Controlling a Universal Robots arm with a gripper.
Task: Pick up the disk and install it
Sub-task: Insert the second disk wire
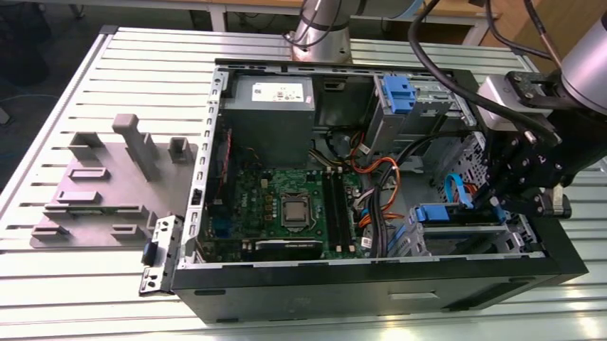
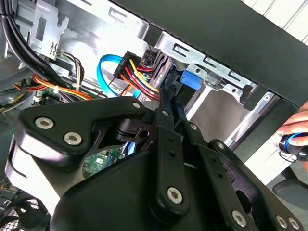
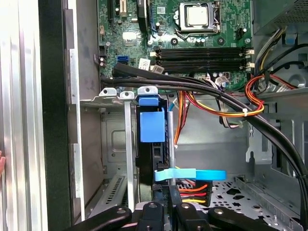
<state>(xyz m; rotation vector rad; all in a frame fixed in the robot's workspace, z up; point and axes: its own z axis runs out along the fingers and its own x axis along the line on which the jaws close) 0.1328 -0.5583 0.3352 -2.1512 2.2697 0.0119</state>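
The disk [image 1: 438, 213], in its blue carrier, sits in the lower drive bay at the case's corner on the exterior view's right. In the first wrist view the disk [image 3: 151, 127] stands edge-on between the bay's metal walls, with its blue tab toward the motherboard. My gripper [image 1: 493, 202] reaches into the case at the disk's connector end. Its black fingers [image 2: 166, 110] lie close together and look shut, their tips at the disk [image 2: 190, 79] beside the red-yellow power plug. A flat blue data cable [image 3: 192, 174] crosses just ahead of the gripper [image 3: 169, 204].
The open computer case [image 1: 379, 284] lies on a slatted metal table. Inside are the motherboard [image 1: 284, 206], a grey power-supply box [image 1: 269, 114], orange and black cable bundles [image 3: 221, 103] and an upper bay with another blue carrier [image 1: 396, 92]. A grey fixture [image 1: 104, 185] and a person's hand [image 2: 294, 132] are outside.
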